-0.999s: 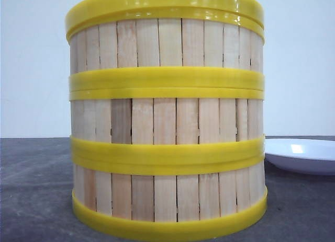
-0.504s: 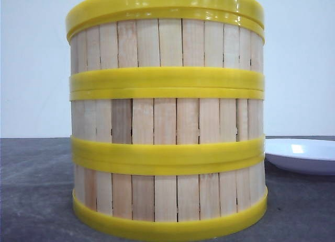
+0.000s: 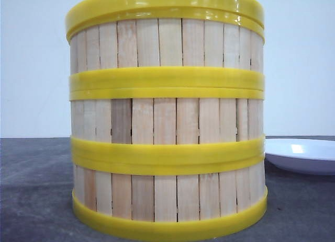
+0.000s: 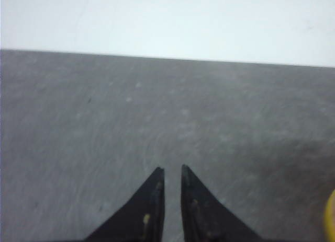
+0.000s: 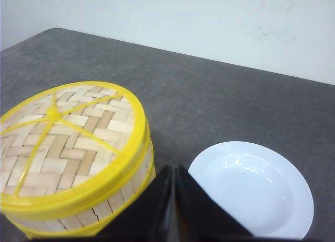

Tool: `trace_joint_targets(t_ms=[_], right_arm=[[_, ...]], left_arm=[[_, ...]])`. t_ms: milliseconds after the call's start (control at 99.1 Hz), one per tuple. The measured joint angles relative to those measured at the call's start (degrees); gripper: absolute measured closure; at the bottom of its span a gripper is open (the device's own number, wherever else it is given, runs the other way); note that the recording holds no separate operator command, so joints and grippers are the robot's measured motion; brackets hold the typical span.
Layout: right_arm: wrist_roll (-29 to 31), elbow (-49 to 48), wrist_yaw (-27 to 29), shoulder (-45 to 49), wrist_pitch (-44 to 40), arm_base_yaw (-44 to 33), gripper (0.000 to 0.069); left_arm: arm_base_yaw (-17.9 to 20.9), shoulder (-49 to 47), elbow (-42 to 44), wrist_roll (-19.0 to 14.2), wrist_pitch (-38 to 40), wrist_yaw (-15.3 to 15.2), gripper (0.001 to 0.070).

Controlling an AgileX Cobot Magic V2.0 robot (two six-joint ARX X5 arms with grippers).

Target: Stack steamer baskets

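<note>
Nothing has moved in the front view over the last second; the stack sits exactly as it did. Steamer baskets [image 3: 166,122]: three tiers stacked flush, yellow rims aligned, standing on the grey table [image 3: 36,189] right in front of the camera. Woven lid [image 5: 68,140] is on top per the right wrist view. White plate [image 3: 303,154] sits just beside the stack, to its right, apart from it. Right gripper [image 5: 173,195]: clenched, empty, hovering near stack and plate. Left gripper [image 4: 172,197]: fingers nearly together, holding nothing, over bare table. Judgement: stacking looks done; next move is just retracting both arms clear without nudging the stack.
</note>
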Motion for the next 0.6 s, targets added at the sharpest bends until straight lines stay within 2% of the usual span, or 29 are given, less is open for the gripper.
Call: trace_joint_targets(t_ms=[141,595], right_arm=[[0.0,0.0,0.0,0.0,0.0,0.0,0.0684],[0.0,0.0,0.0,0.0,0.0,0.0,0.0685]], left_arm=[[0.0,-1.6,-3.4,-0.2,0.0,-3.3,0.0679],[-0.2,-3.2,-6.3,-0.5,1.6,-3.3,0.0679]])
